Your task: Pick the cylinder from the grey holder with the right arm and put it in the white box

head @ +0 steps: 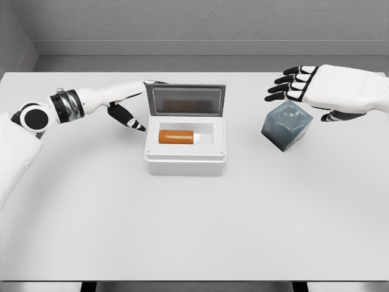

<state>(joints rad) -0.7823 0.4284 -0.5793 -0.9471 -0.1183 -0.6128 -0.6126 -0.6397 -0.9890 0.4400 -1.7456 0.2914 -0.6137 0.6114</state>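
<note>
Your right hand (pixel 304 85) hovers fingers spread, empty, above grey holder (pixel 287 125) toward bench's (pixel 194 231) far right; orange cylinder (pixel 176 137) lies flat inside open white box (pixel 185 159) mid-bench; left hand (pixel 127 112) relaxed, empty, touching box's left side

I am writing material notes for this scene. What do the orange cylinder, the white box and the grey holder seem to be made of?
Orange cylinder: probably plastic or painted metal, smooth, with a soft lengthwise highlight.
White box: likely matte plastic or foam; thick rounded walls, no glare. Its raised lid looks grey inside.
Grey holder: seemingly translucent, glassy plastic; bluish-grey faces with bright edges. As a render, all stay uncertain.
</note>
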